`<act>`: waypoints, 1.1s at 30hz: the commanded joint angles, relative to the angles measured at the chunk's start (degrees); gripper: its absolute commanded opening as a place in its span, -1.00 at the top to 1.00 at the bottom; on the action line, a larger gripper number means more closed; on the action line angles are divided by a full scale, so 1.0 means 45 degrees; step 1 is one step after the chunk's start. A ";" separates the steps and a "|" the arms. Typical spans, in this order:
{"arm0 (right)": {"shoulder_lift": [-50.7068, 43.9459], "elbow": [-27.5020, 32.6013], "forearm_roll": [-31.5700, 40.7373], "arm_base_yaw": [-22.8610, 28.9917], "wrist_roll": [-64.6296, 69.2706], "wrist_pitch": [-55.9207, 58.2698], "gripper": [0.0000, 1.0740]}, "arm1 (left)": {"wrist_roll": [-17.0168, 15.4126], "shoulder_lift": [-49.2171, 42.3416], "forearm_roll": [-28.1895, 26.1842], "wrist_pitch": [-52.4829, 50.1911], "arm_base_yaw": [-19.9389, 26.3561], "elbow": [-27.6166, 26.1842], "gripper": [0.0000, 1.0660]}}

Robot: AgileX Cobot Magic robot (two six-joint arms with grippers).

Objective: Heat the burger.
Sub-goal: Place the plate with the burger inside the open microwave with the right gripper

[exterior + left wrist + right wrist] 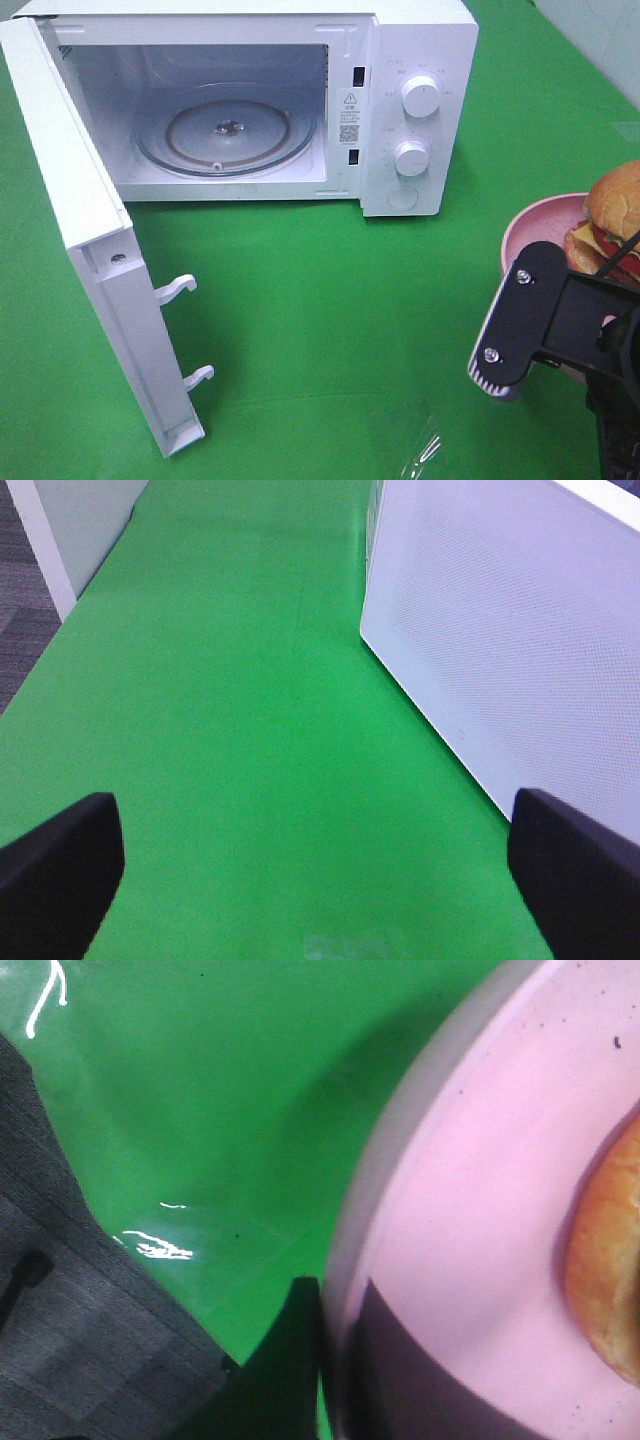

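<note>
Items by count: one microwave with one door and one glass turntable. Control panel: two dials, upper and lower, and one round button. Two latch hooks, upper and lower; two latch slots, upper and lower. One plate; one burger; one table. Two grippers: one left gripper, one right gripper.

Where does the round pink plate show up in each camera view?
Exterior high: round pink plate at the right edge, under the burger.
Left wrist: not in it.
Right wrist: the plate close up, filling much of the picture.
Shared landmark: green table cover, in all three.
</note>
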 commanded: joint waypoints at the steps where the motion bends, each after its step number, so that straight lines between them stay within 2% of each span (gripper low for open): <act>1: -0.0089 0.0025 -0.1133 0.0051 -0.0318 0.0216 1.00 | 0.0000 -0.0178 -0.0013 0.0000 0.0025 0.0025 -0.81; 10: -0.0089 0.0025 -0.1413 0.0051 -0.0509 -0.0484 1.00 | 0.0000 -0.0178 -0.0013 0.0000 0.0025 0.0025 -0.81; 23: -0.0089 0.0025 -0.1439 0.0051 -0.4253 -0.2394 1.00 | 0.0000 -0.0178 -0.0013 0.0000 0.0025 0.0025 -0.81; 33: -0.0089 0.0025 -0.2737 0.0051 -0.5258 -0.3871 1.00 | 0.0000 -0.0178 -0.0013 0.0000 0.0025 0.0025 -0.81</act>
